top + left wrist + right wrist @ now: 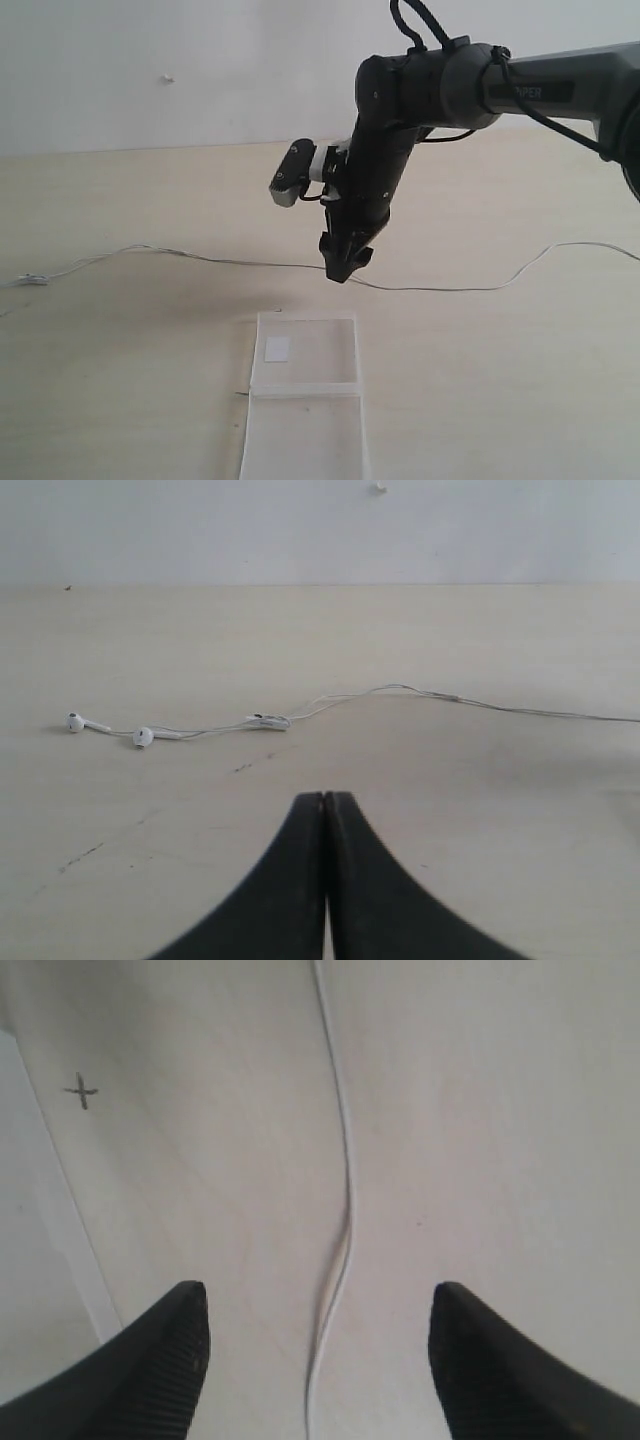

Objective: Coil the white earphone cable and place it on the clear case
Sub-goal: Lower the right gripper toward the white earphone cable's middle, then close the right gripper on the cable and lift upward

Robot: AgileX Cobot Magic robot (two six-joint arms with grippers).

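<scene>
Lying nearest: clear case (320, 352), flat on the table (500, 400), with a white sticker (277, 347) on its far half.
Right gripper (346, 268): just beyond the case, pointing down, jaws spread and gripping nothing, the wire running between them below.
White earphone cable (430, 289): uncoiled, stretched sideways across the table behind the case, apart from it.
Left gripper (326, 798): jaws pressed together, empty, well above the table.
Earbuds (143, 737): beyond that gripper, side by side at the cable's end.
Wall (200, 60): plain white, farthest back.
</scene>
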